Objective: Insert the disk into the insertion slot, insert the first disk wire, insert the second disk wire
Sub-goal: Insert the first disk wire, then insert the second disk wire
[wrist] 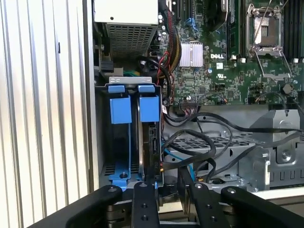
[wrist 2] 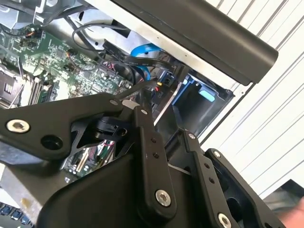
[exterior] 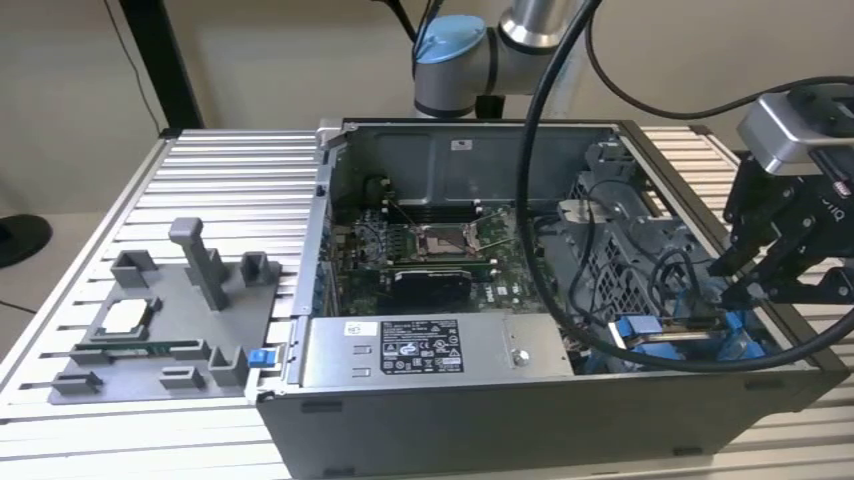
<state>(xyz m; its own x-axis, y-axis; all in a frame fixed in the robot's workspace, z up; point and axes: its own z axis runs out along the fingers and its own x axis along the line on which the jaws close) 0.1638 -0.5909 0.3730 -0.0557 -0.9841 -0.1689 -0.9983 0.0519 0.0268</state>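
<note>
- Disk (wrist: 153, 142) is seen standing on edge inside the insertion slot (wrist: 100, 142), topped by its blue carrier tab (wrist: 149, 108).
- Gripper (wrist: 171, 190) is poised close to the disk's near end; the jaws are parted by a modest gap, with nothing visibly clamped.
- Black cables (wrist: 204, 137) are draped just beside the bay.
- The disk is judged dense, rigid and shock-sensitive. It is best taken by the blue frame's edges, not the flat faces.
</note>
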